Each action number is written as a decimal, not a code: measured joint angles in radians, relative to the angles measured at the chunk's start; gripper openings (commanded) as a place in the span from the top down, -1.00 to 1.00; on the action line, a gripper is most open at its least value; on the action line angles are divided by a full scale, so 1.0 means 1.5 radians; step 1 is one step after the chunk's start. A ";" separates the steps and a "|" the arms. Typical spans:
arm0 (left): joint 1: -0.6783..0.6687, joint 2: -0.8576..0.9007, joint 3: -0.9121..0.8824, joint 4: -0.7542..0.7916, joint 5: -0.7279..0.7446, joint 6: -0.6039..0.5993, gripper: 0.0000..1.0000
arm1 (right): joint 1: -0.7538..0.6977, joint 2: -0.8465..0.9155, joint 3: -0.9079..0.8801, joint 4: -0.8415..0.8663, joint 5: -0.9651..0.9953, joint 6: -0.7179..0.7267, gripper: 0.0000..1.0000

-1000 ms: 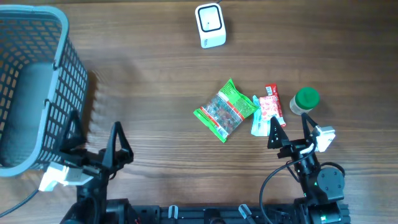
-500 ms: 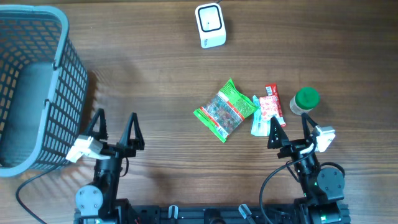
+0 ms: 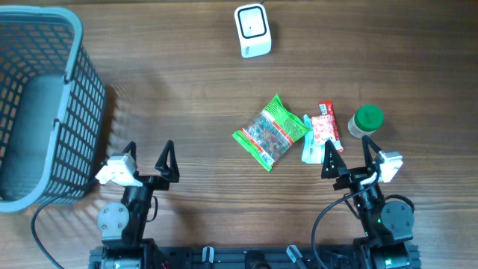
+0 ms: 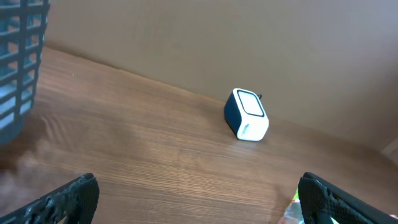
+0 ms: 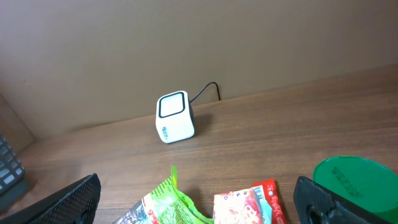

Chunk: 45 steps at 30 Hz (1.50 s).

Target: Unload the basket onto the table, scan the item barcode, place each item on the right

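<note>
The white barcode scanner (image 3: 252, 30) stands at the table's far edge, its window facing up; both wrist views show it too (image 4: 247, 115) (image 5: 174, 117). The items lie mid-right: a green snack bag (image 3: 270, 131), a red packet (image 3: 324, 128) and a green-lidded jar (image 3: 366, 121). My right gripper (image 3: 346, 153) is open just in front of the red packet, holding nothing; in its wrist view the bag (image 5: 168, 205), the packet (image 5: 249, 202) and the jar lid (image 5: 354, 177) lie ahead. My left gripper (image 3: 148, 153) is open and empty at the near left, far from the items.
A grey-blue mesh basket (image 3: 82, 112) fills the far left, close beside my left gripper; its wall shows in the left wrist view (image 4: 18, 68). A pale blue wrapper (image 3: 310, 149) lies under the red packet. The scanner's cable runs off the far edge.
My left arm has swung right, away from the basket's near corner, and now points up the table. The right arm and the items have not moved.
</note>
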 measured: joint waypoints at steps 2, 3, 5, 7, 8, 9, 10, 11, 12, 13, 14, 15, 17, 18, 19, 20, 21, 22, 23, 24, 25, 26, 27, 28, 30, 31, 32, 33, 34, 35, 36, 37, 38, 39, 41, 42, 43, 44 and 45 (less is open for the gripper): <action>0.000 0.000 0.000 0.000 0.000 0.013 -1.00 | 0.000 0.000 0.000 0.000 0.000 0.000 -0.99; 0.000 0.000 0.000 0.000 0.000 0.017 -1.00 | 0.000 0.000 0.000 0.000 0.000 0.000 -0.99; 0.000 0.000 0.000 0.000 0.000 0.023 -1.00 | 0.000 0.000 0.000 0.000 0.000 0.000 -1.00; 0.000 0.000 0.000 0.000 0.000 0.025 -1.00 | 0.000 0.000 0.000 0.000 0.000 0.000 -0.99; 0.000 0.000 0.000 0.000 0.000 0.026 -1.00 | 0.000 0.000 0.000 0.000 0.000 0.000 -0.99; 0.000 0.000 0.000 0.000 0.000 0.027 -1.00 | 0.000 0.000 0.000 0.000 0.000 0.000 -0.99; 0.000 0.000 0.000 0.000 0.000 0.027 -1.00 | 0.000 0.000 0.000 0.000 0.000 0.000 -0.99; 0.000 0.000 0.000 0.000 0.000 0.027 -1.00 | 0.000 0.000 0.000 0.000 0.000 0.000 -0.99; 0.000 0.000 0.000 0.000 0.000 0.027 -1.00 | 0.000 0.000 0.000 0.000 0.000 0.000 -0.99; 0.000 0.000 0.000 0.000 0.000 0.027 -1.00 | 0.000 0.000 0.000 0.000 0.000 0.000 -0.99; 0.000 0.000 0.000 0.000 0.000 0.027 -1.00 | 0.000 0.000 0.000 0.000 0.000 0.000 -1.00; 0.000 0.000 0.000 0.000 0.000 0.027 -1.00 | 0.000 0.000 0.000 0.000 0.000 0.000 -0.99; 0.000 0.000 0.000 0.000 0.000 0.027 -1.00 | 0.000 0.000 0.000 0.000 0.000 0.000 -0.99; 0.000 0.000 0.000 0.000 0.000 0.027 -1.00 | 0.000 0.000 0.000 0.000 0.000 0.000 -0.99; 0.000 0.000 0.000 0.000 0.000 0.027 -1.00 | 0.000 0.000 0.000 0.000 0.000 0.000 -0.98; 0.000 0.000 0.000 0.000 0.000 0.027 -1.00 | 0.000 0.000 0.000 0.000 0.000 0.000 -0.99; 0.000 0.000 0.000 0.000 0.000 0.027 -1.00 | 0.000 0.000 0.000 0.000 0.000 0.000 -0.99; 0.000 0.000 0.000 0.000 0.000 0.027 -1.00 | 0.000 0.000 0.000 0.000 0.000 0.000 -0.99; 0.000 0.000 0.000 0.000 0.000 0.027 -1.00 | 0.000 0.000 0.000 0.000 0.000 0.000 -0.99; 0.000 0.000 0.000 0.000 0.000 0.027 -1.00 | 0.000 0.000 0.000 0.000 0.000 0.000 -0.99; 0.000 0.000 0.000 0.000 0.000 0.027 -1.00 | 0.000 0.000 0.000 0.000 0.000 0.000 -0.99; 0.000 0.000 0.000 0.000 0.000 0.027 -1.00 | 0.000 0.000 0.000 0.000 0.000 0.000 -0.99; 0.000 0.000 0.000 0.000 0.000 0.027 -1.00 | 0.000 0.000 0.000 0.000 0.000 0.000 -1.00; 0.000 0.000 0.000 0.000 0.000 0.027 -1.00 | 0.000 0.000 0.000 0.000 0.000 0.000 -0.99; 0.000 0.000 0.000 0.000 0.000 0.027 -1.00 | 0.000 0.000 0.000 0.000 0.000 0.000 -1.00; 0.000 0.000 0.000 0.000 0.000 0.027 -1.00 | 0.000 0.000 0.000 0.000 0.000 0.000 -0.99; 0.000 0.000 0.000 0.000 0.000 0.027 -1.00 | 0.000 0.000 0.000 0.000 0.000 0.000 -0.99; 0.000 0.000 0.000 0.000 0.000 0.027 -1.00 | 0.000 0.000 0.000 0.000 0.000 0.000 -0.99; 0.000 0.000 0.000 0.000 0.000 0.027 -1.00 | 0.000 0.000 0.000 0.000 0.000 0.000 -0.99; 0.000 0.000 0.000 0.000 0.000 0.027 -1.00 | 0.000 0.000 0.000 0.000 0.000 0.000 -0.99; 0.000 0.000 0.000 0.000 0.000 0.027 -1.00 | 0.000 0.000 0.000 0.000 0.000 0.000 -0.99; 0.000 0.000 0.000 0.000 0.000 0.027 -1.00 | 0.000 0.000 0.000 0.000 0.000 0.000 -0.99; 0.000 0.000 0.000 0.000 0.000 0.027 -1.00 | 0.000 0.000 0.000 0.000 0.000 0.000 -0.99; 0.000 0.000 0.000 0.000 0.000 0.027 -1.00 | 0.000 0.000 0.000 0.000 0.000 0.000 -1.00; 0.000 0.000 0.000 0.000 0.000 0.027 -1.00 | 0.000 0.000 0.000 0.000 0.000 0.000 -0.99; 0.000 0.000 0.000 0.000 0.000 0.027 -1.00 | 0.000 0.000 0.000 0.000 0.000 0.000 -1.00; 0.000 0.000 0.000 0.000 0.000 0.027 -1.00 | 0.000 0.000 0.000 0.000 0.000 0.000 -0.99; 0.000 0.000 0.000 0.000 0.000 0.027 -1.00 | 0.000 0.000 0.000 0.000 0.000 0.000 -0.99; 0.000 0.000 0.000 0.000 0.000 0.027 -1.00 | 0.000 0.000 0.000 0.000 0.000 0.000 -0.99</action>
